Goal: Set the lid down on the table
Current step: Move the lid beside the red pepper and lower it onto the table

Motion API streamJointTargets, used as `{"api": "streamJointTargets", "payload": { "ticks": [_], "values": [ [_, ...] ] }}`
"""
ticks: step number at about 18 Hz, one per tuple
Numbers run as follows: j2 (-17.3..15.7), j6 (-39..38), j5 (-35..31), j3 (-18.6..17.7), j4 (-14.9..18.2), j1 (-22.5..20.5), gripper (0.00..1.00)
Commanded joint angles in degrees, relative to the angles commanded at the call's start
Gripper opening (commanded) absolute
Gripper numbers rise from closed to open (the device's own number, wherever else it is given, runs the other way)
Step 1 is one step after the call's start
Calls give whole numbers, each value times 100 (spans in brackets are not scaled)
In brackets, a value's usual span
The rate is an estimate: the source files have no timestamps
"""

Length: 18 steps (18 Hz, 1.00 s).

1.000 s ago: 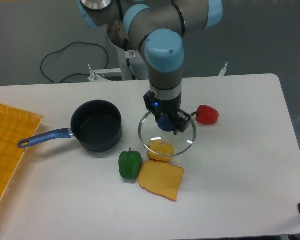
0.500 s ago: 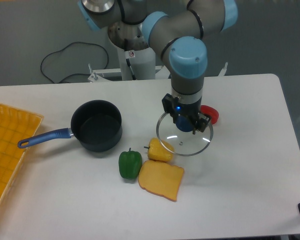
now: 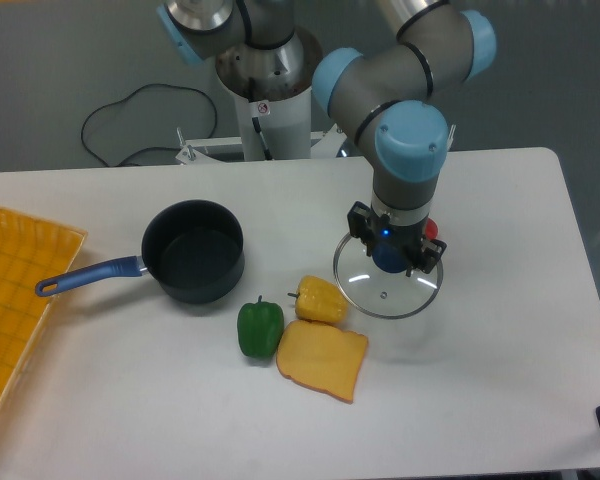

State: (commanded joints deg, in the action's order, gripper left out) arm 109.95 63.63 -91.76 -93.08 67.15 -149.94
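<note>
The lid, clear glass with a thin silver rim, hangs level a little above the white table, right of the yellow pepper. My gripper points straight down over its centre and is shut on the lid's knob, which shows between the fingers. My gripper covers most of a red pepper behind it.
A dark saucepan with a blue handle stands uncovered at the left. A green pepper, a yellow pepper and an orange slab lie just left of the lid. A yellow-orange gridded tray sits at the left edge.
The arm has carried the lid to the right, off the yellow pepper and toward the red pepper. The lid sits slightly lower in the picture than before.
</note>
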Motion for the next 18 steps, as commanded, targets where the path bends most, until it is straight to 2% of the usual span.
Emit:
{"api": "streamJointTargets", "payload": {
  "ticks": [3,10,18],
  "values": [
    [158,35,-9,18,-210,9,45],
    [615,35,-26,246,-316,9,45],
    [686,53,-26,290,-369,0,45]
  ]
}}
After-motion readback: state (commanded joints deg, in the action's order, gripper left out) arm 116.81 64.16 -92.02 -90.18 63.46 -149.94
